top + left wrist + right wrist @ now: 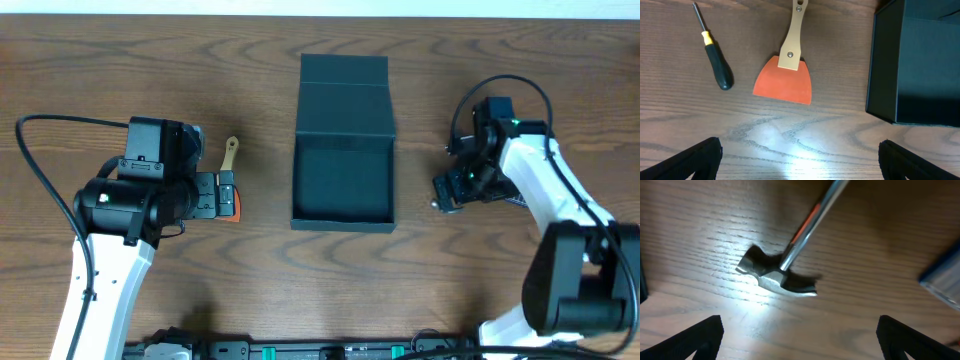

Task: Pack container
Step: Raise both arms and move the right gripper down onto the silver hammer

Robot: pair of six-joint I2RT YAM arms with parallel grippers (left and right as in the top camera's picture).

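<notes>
Teal-green and matte, the container (pixel 342 185) sits open at the middle of the table (pixel 90 60), with its flap lid laid back toward the far edge and its well empty. It looks stiff and light, likely to slide if nudged. Its side walls seem the best place to steady it, not the hinged flap. The left jaws stand wide apart, holding nothing, above an orange scraper (pixel 785 82) and a screwdriver (pixel 715 62) beside the box wall. The right jaws, equally wide and empty, hang over a hammer (pixel 775 275). Bare wood flanks the box on both sides, and the rim is the edge to clear.
</notes>
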